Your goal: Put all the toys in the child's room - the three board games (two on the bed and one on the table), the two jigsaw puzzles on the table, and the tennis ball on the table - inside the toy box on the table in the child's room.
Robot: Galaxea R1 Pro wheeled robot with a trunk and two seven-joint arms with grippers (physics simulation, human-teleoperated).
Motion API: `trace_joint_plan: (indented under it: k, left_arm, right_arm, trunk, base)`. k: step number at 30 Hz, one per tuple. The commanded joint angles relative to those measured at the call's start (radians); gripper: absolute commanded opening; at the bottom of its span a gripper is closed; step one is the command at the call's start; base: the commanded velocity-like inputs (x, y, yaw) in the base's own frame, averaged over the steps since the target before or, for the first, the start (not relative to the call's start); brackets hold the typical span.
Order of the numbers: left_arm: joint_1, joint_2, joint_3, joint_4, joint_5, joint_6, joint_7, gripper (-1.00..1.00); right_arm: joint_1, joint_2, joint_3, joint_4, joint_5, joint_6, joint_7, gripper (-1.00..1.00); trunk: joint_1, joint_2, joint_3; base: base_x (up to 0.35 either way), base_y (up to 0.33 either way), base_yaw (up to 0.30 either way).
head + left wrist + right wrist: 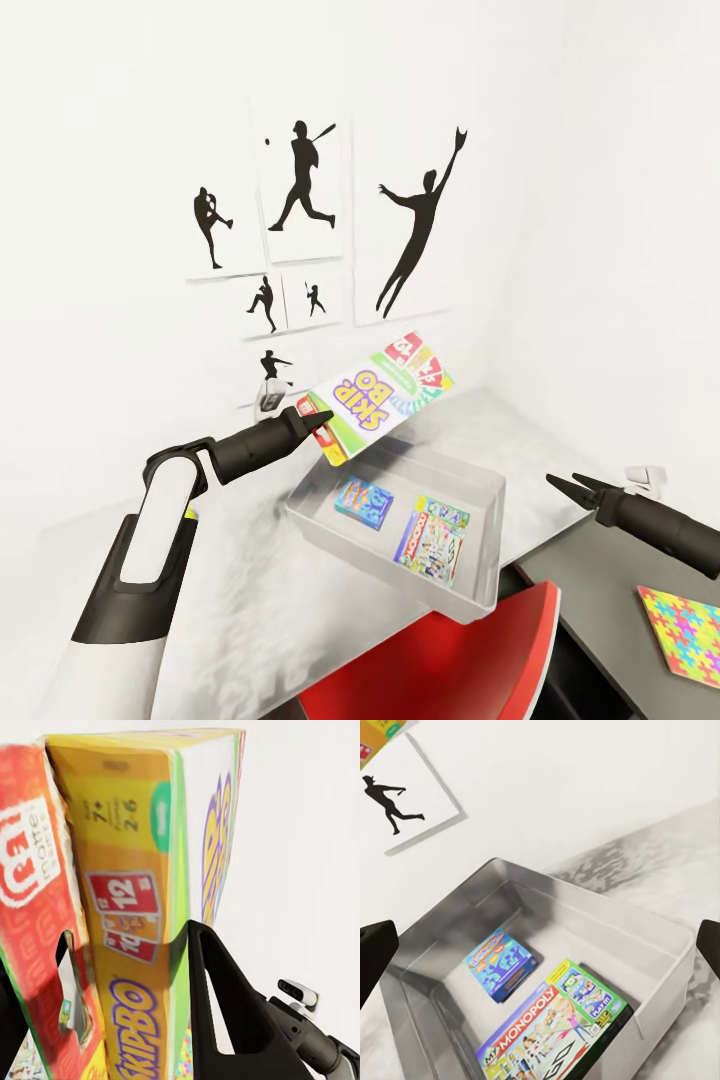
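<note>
- Two board games already lie flat in the toy box (470, 470): the small blue game (364, 501) toward 9 o'clock on its floor, the Monopoly box (434, 539) toward 4 o'clock.
- The left gripper (318, 424) pinches the Skip-Bo box (385, 392) by one short end, holding it in the air above the toy box's far rim.
- That box looks like light, stiff card with a smooth skin; held by one end it could pivot, so a hold nearer the middle would seem steadier.
- Its long axis runs from the jaws toward 2 o'clock in the head view, printed face tilted toward the camera.
- The right gripper (568, 487) hangs empty, jaws spread, at the toy box's 3 o'clock.
- A jigsaw puzzle (683, 635) lies flat on the table (240, 590) at 5 o'clock.
</note>
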Motion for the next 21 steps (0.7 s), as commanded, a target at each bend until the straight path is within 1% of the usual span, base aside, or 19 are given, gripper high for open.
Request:
trace_joint_plan:
  k: [1,21]
  left_arm:
    - [-0.001,-0.001,0.001,0.0,0.0,0.004,-0.001,-1.0]
    - [-0.001,-0.001,0.001,0.0,0.0,0.004,-0.002,-1.0]
  right_arm:
    - [-0.001,0.0,-0.001,0.0,-0.004,0.006,0.002,1.0]
    - [-0.001,0.0,-0.001,-0.003,-0.004,0.007,0.002,1.0]
  trunk:
    - [0.001,-0.002,-0.002]
    - [0.001,-0.002,-0.002]
  base:
    - [0.012,0.0,0.0]
    - [0.003,0.0,0.0]
